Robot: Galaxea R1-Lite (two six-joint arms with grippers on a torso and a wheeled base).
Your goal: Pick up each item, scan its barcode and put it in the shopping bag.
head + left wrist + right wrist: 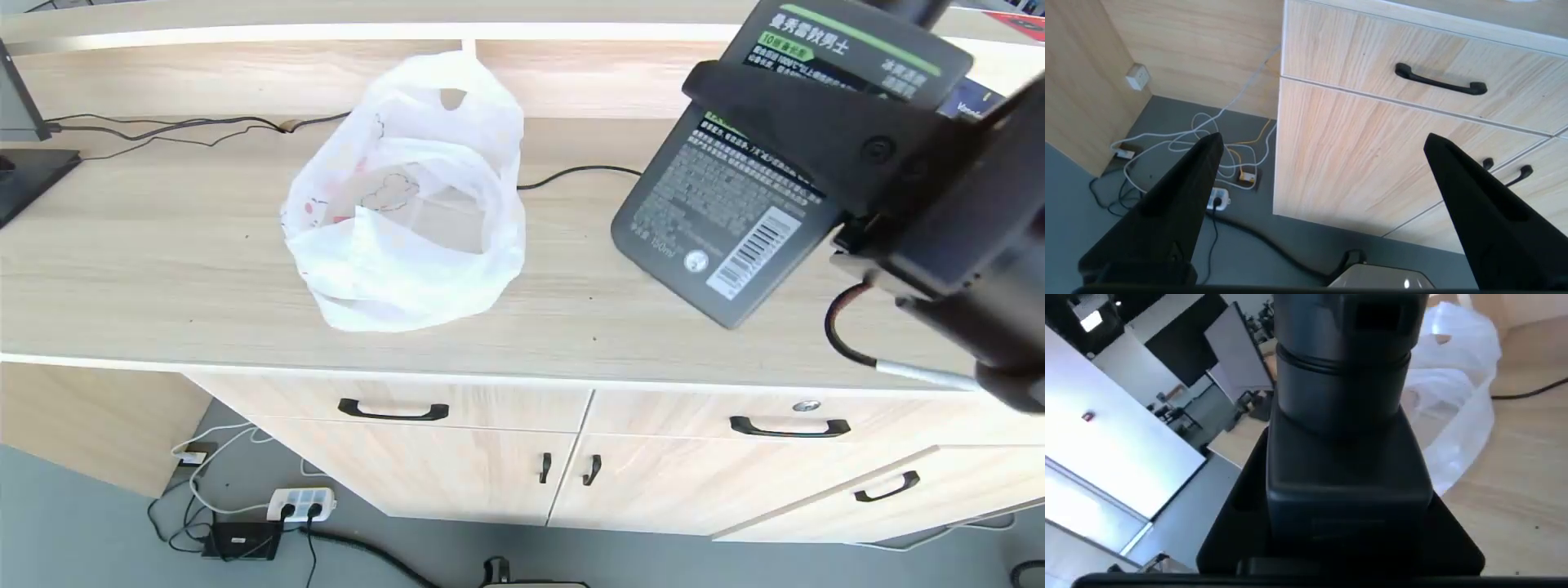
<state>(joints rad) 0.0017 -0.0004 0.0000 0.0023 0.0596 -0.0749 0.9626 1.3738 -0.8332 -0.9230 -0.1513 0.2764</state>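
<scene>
**Head view.** The right claw (735, 94) is clamped on a dark grey bottle (718, 212) and holds it in the air above the tabletop (163, 269), to the right of the shopping bag (367, 286) and apart from it.
- One black finger lies across the bottle's printed face, above the middle. The other finger is hidden behind the bottle.
- The bottle is flat-sided with rounded corners and a matt finish. It hangs tilted, lower end away from the camera.
- A white barcode label (755, 249) sits near that lower end, uncovered by the finger.
- Judgement: it is a stiff plastic shell, light to middling in weight and not fragile. The broad flat faces are the place to pinch, and the smooth skin could let it swivel in the grip.
- The bag is thin white film with faint pink print. It slumps on the tabletop with its mouth sagging open upward.
- The bag is likely limp and slippery, and a nudge could fold the mouth shut.

**Left wrist view.** The left claw (1323, 140) has its fingers spread wide with nothing between them. It hangs low in front of the wooden drawers, with a black drawer handle (1441, 79) ahead and cables on the floor behind.

**Right wrist view.** The bottle (1347, 449) is seen end-on — a round dark cap and neck, with a squared shoulder below. The bag (1462, 367) lies beyond it on the tabletop. The pinch itself is hard to make out from here.
</scene>
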